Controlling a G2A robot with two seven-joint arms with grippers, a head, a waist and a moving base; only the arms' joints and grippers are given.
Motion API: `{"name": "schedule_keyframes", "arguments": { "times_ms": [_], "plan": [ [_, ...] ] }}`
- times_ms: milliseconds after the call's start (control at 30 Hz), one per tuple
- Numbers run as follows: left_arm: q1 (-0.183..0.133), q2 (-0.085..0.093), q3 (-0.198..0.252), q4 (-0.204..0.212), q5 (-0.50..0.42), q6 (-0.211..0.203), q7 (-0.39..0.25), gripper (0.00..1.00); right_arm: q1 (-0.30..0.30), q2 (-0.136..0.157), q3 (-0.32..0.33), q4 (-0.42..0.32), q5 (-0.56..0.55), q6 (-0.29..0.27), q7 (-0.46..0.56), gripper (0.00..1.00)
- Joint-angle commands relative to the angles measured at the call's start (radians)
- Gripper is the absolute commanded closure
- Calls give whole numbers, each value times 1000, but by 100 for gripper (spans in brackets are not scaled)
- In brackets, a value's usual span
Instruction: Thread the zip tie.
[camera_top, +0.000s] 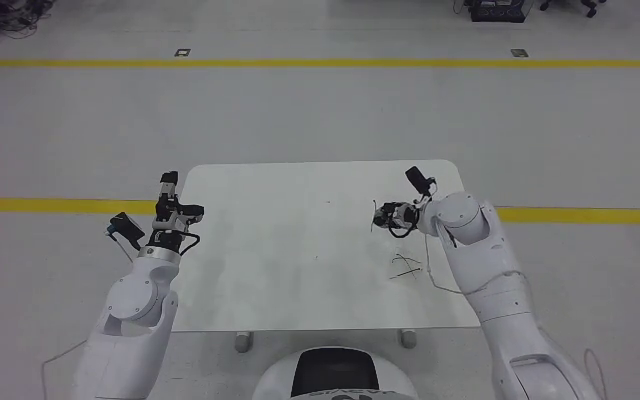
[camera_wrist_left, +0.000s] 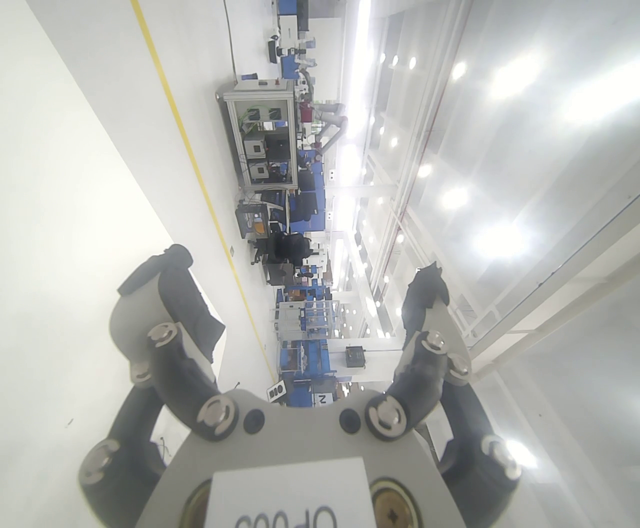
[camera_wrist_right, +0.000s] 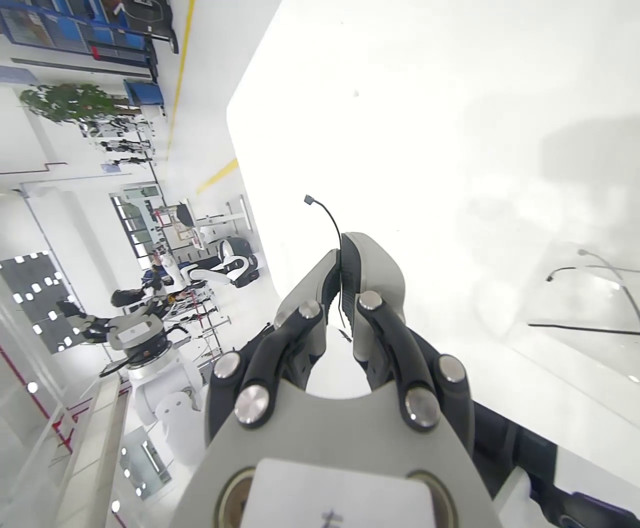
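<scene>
Pinching a thin black zip tie (camera_wrist_right: 331, 218) between fingers pressed together, the right gripper (camera_wrist_right: 341, 252) hangs over the right side of the white table (camera_top: 290, 260). The tie's slim strap curves out past the fingertips to a small square head, and a short tail shows behind the pads. A few more black ties (camera_top: 405, 268) lie loose on the table close by, while the left gripper (camera_wrist_left: 300, 265) sits at the table's left edge with its fingers spread wide.
</scene>
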Motion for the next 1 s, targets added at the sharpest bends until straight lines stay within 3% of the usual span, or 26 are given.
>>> {"name": "schedule_keyframes", "arguments": {
  "times_ms": [0, 267, 833, 900, 967],
  "plan": [
    [0, 0, 0, 0, 0, 0, 0, 0, 2, -1, -1, -6, 19, -1, -9, 100],
    [0, 0, 0, 0, 0, 0, 0, 0, -37, -2, 34, -37, 103, -1, -79, 100],
    [-1, 0, 1, -2, 1, -1, -2, 0, -37, -2, 34, -37, 103, -1, -79, 100],
    [-4, 2, 13, -40, 38, -18, -65, 0, -47, -2, 29, -44, 111, -16, -99, 100],
    [4, 12, 27, -89, 147, -37, -198, 0, -51, 0, 27, -53, 114, -18, -105, 100]
  ]
}}
